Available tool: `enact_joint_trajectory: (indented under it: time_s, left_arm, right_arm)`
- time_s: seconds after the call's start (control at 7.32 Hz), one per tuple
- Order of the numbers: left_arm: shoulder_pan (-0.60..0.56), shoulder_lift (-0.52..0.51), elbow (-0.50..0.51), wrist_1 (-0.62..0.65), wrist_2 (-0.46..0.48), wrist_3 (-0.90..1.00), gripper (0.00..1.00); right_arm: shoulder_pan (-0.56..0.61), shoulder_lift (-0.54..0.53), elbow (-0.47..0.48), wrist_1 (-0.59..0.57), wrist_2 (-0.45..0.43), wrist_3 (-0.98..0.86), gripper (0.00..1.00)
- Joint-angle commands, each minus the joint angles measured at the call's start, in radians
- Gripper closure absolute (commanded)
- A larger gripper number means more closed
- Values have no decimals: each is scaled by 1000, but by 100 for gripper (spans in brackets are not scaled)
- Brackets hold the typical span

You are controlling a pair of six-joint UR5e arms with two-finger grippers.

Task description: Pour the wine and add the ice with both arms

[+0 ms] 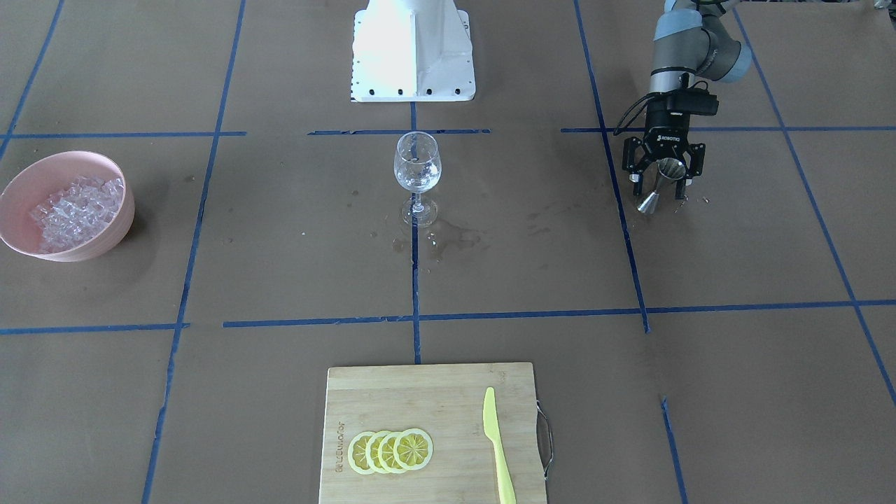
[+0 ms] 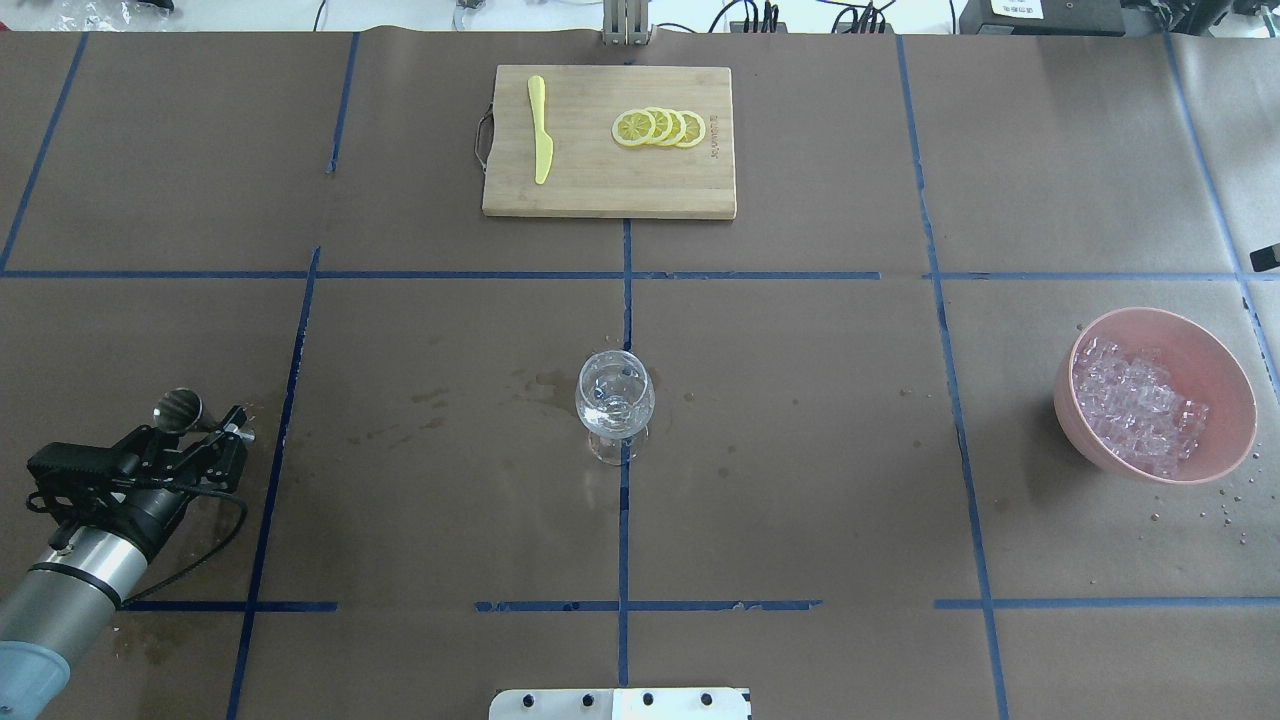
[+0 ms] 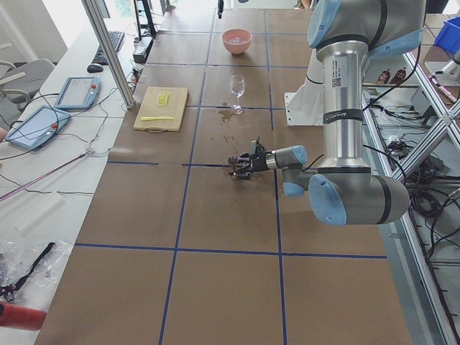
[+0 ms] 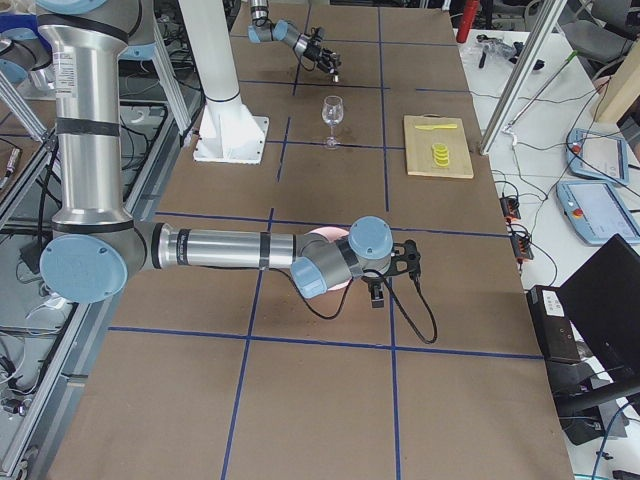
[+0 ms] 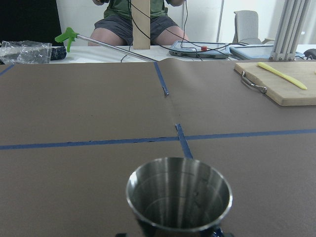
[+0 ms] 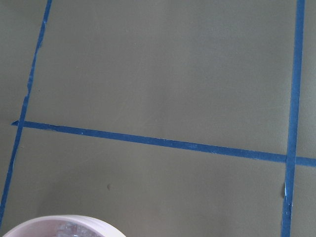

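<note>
While the left arm (image 1: 682,42) reaches low over the robot's left end of the brown-papered table, the left gripper (image 1: 659,185) has the steel jigger (image 1: 647,201) between its two fingers (image 1: 633,168). They are parting, one on each side of the jigger's body, and it sits tilted between them, close to the paper. From the left wrist view the jigger's upper cup shows shiny steel walls down its inside. The wine glass (image 1: 417,168) stands upright on the centre blue tape line, well apart from the jigger, with wet stains (image 1: 448,238) on the paper just beside its foot. Its bowl looks clear, and whether any wine lies in it cannot be made out. The ice (image 1: 73,210) is heaped in the pink bowl (image 1: 112,234) at the robot's right end of the table, well apart from the glass. The right arm (image 4: 215,248) shows mainly in the exterior right view, stretched out with its wrist over that bowl. The right gripper (image 4: 376,290) hangs there, and its fingers are wide apart. The right wrist view catches the bowl's pale rim at its lower edge. Across the table from the white pedestal (image 1: 413,49) lies a wooden cutting board (image 1: 392,392) bearing a row of overlapping lemon slices (image 1: 390,450) and a yellow knife (image 1: 497,441) beside them.
</note>
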Motion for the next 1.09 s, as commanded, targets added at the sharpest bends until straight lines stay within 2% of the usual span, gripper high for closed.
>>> enact_joint_trajectory:
  time_s: [0.0, 0.14, 0.41, 0.55, 0.68, 0.82, 0.96]
  left_arm:
    - [-1, 17, -35, 2, -105, 25, 1]
    - [-1, 73, -131, 6, -172, 152, 1]
    - [-20, 177, -167, 6, -380, 209, 1]
    - [-59, 228, -184, 5, -492, 266, 1]
    - [-146, 261, -189, 5, -656, 358, 1]
    - [-231, 288, -181, 2, -797, 486, 1]
    - [-301, 299, -175, 2, -860, 600, 1]
  right_arm:
    - [1, 0, 0, 0, 0, 0, 0]
    - [-1, 2, 2, 0, 0, 0, 0]
    - [-1, 3, 10, -1, 0, 3, 0]
    - [-1, 6, 32, -1, 0, 93, 0]
    - [-1, 6, 80, -3, 3, 211, 0]
    - [-1, -12, 107, -4, 8, 221, 0]
    - [-15, -18, 115, -4, 8, 227, 0]
